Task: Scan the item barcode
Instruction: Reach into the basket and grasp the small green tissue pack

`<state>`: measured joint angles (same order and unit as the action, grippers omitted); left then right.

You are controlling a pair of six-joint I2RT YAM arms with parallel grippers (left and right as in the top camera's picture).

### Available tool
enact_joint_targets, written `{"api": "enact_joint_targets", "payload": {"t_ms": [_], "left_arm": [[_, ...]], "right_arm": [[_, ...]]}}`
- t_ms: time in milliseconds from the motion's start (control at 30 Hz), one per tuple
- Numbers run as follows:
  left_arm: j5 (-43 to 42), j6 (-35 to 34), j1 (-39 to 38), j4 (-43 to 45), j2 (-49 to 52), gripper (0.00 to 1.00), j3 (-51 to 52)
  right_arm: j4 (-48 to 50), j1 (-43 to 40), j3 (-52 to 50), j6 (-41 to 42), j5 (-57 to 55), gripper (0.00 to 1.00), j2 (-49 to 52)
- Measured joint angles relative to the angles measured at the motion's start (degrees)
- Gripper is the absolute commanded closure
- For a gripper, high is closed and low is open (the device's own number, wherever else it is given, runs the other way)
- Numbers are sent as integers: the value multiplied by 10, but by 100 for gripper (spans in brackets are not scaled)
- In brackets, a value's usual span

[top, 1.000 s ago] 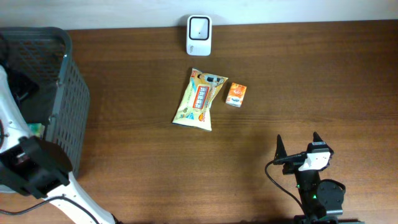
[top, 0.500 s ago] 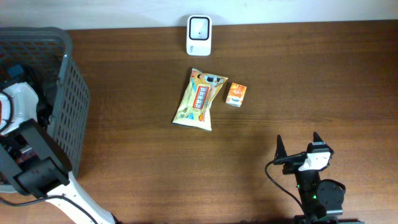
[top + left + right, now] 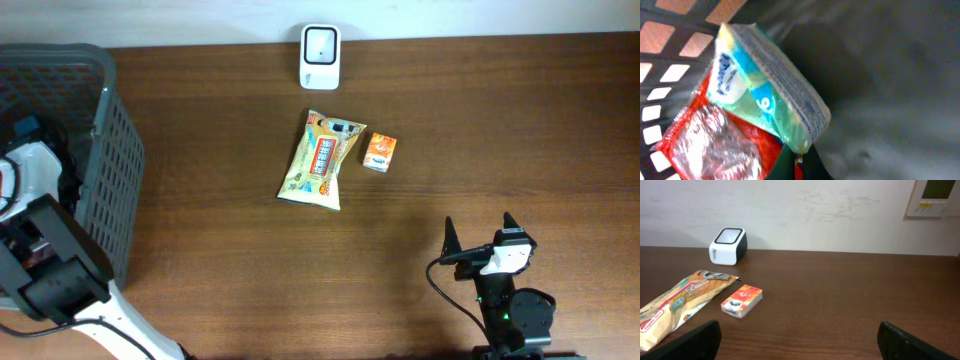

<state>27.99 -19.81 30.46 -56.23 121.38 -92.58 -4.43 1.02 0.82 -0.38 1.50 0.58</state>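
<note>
Currently left gripper [image 3: 799,161] is down inside the grey basket [image 3: 110,170] at the table's [image 3: 500,120] left edge, jaws pressed together on the bottom corner of the blue-green-white packet [image 3: 765,95]. That packet lies on a red foil pack [image 3: 715,145] against the basket wall. Right gripper [image 3: 478,225] sits near the front edge, jaws spread, nothing between them. Scanner [image 3: 320,57] stands at the far edge; snack bag [image 3: 320,160] and small orange box [image 3: 379,152] lie side by side just in front of it.
</note>
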Motion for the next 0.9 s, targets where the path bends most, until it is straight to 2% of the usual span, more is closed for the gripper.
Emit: {"api": "enact_joint_targets", "payload": {"t_ms": [67, 267, 367, 433, 467, 500, 633, 733, 900], "left_arm": [[-29, 2, -7, -1, -33, 100, 0], [-148, 3, -48, 0, -226, 100, -5], [-177, 5, -87, 12, -309, 100, -5], [-180, 7, -107, 24, -350, 80, -7], [-168, 10, -112, 31, -367, 65, -8], [-156, 9, -110, 32, -370, 41, -9], [-140, 10, -68, 34, -289, 27, -10], [-135, 17, -17, 30, -181, 32, -10], [-131, 106, 7, 68, -70, 28, -9]], "right_arm": [[0, 0, 0, 0, 0, 2, 0], [0, 0, 0, -1, 0, 1, 0], [0, 0, 0, 0, 0, 1, 0], [0, 0, 0, 0, 0, 2, 0], [0, 0, 0, 0, 0, 1, 0], [0, 0, 0, -1, 0, 2, 0], [0, 0, 0, 0, 0, 1, 0], [0, 0, 0, 0, 0, 1, 0], [0, 0, 0, 0, 0, 1, 0]]}}
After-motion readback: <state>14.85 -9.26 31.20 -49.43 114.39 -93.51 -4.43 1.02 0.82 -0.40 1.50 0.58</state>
